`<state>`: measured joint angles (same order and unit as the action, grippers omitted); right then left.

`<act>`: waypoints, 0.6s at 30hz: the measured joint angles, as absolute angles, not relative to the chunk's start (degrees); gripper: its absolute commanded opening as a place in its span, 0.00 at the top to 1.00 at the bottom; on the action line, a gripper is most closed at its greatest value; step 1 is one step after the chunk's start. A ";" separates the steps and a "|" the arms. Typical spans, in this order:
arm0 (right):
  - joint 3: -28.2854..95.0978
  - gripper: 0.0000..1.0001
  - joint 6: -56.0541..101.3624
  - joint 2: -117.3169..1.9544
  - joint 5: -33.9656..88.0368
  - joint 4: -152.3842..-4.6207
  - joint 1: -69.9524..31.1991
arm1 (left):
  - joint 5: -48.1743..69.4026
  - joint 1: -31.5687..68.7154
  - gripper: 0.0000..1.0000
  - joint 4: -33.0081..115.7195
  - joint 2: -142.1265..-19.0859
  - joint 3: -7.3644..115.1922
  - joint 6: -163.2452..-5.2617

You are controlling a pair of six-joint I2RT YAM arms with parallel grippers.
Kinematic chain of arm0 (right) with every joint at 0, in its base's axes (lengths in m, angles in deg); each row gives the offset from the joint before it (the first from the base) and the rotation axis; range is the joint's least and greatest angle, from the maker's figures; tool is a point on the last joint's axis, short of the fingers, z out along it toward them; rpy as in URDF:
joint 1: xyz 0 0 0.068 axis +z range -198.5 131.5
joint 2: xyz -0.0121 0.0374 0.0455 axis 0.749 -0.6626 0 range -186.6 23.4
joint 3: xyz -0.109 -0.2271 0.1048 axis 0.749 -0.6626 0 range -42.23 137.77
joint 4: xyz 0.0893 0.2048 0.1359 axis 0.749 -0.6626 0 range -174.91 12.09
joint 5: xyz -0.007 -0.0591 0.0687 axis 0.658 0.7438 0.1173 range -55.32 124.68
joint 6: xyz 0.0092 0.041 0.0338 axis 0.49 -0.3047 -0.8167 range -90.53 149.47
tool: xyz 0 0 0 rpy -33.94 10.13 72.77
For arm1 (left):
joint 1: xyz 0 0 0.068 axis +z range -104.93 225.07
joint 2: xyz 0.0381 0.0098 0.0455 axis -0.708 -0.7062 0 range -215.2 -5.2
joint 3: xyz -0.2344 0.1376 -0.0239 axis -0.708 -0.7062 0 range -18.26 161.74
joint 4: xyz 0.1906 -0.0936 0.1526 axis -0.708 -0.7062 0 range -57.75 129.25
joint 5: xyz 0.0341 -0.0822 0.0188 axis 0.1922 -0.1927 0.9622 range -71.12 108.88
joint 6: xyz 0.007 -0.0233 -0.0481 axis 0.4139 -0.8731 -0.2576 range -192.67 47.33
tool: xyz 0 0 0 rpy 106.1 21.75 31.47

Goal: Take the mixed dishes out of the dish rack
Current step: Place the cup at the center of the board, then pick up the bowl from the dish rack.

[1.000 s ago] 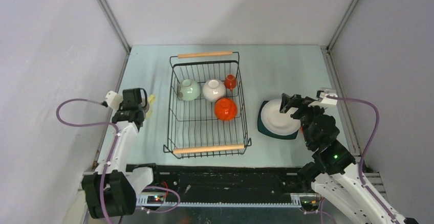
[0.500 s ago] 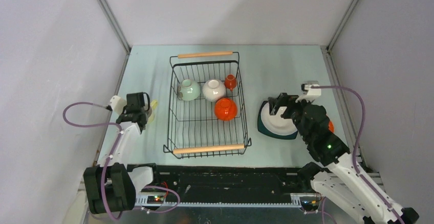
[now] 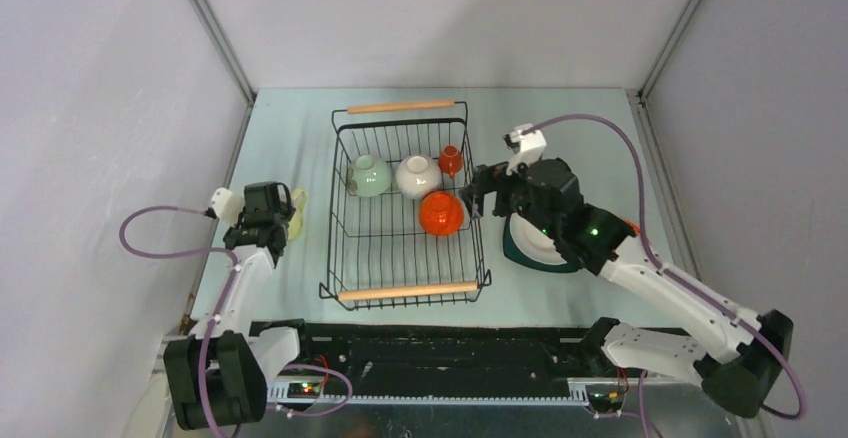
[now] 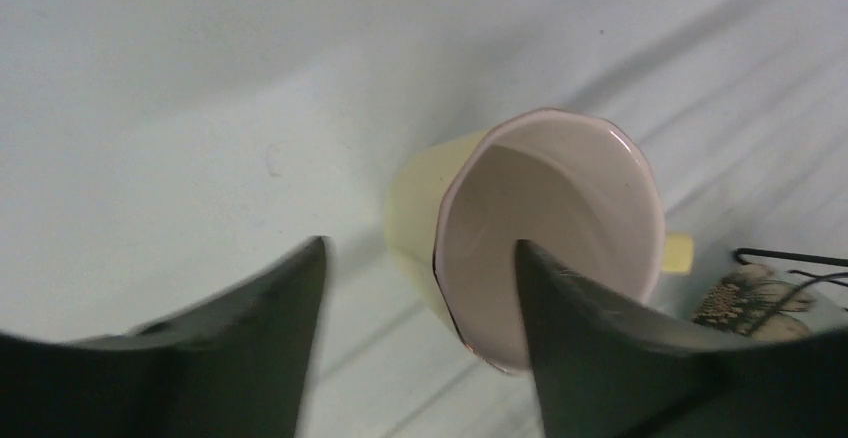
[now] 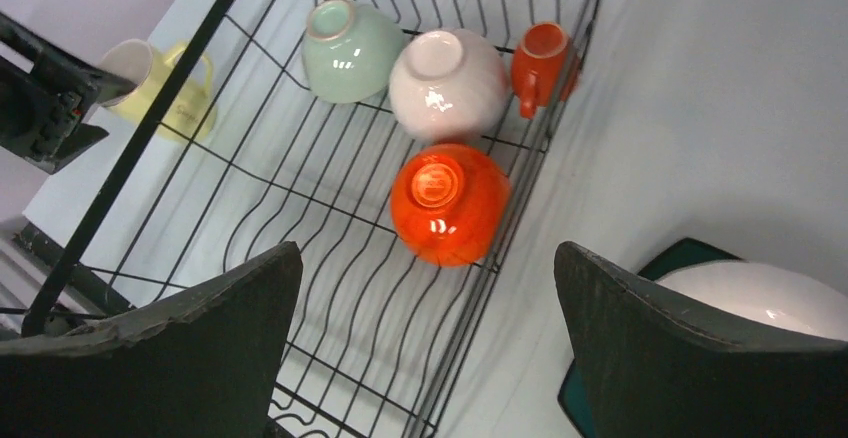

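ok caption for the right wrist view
Open right tool over the dish rack holding an orange bowl, white bowl, pale green bowl and orange cup.

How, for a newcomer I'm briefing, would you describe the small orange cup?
Find the central black wire dish rack. In its far half, the orange cup sits rightmost, beside the white bowl. It is the smallest piece, dwarfed by the orange bowl.

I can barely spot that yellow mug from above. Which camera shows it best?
The left wrist view: the yellow mug is large there, rim and inside clear, with a bit of handle showing, at the open left gripper. From above, only a sliver shows; the right wrist view has it small, behind dish rack wire.
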<state>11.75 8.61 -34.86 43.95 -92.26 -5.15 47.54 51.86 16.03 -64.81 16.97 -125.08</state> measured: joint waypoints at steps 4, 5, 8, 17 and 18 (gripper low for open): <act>18.41 0.00 9.98 -41.48 45.62 -94.62 -0.52 | 45.86 51.88 0.00 15.66 -60.66 15.13 -125.16; 20.01 0.01 10.29 -43.23 46.23 -95.05 0.49 | 45.53 51.88 0.00 15.18 -59.42 14.80 -125.12; 26.37 0.01 11.75 -50.16 48.65 -97.63 3.59 | 45.01 51.90 0.00 12.93 -54.70 14.52 -125.19; 46.13 0.02 17.59 -75.43 54.01 -111.10 7.57 | 39.52 51.90 0.00 8.34 -35.81 13.56 -125.14; 49.34 0.02 17.98 -78.84 54.51 -113.02 7.70 | 39.04 51.90 0.00 7.66 -34.19 13.40 -125.10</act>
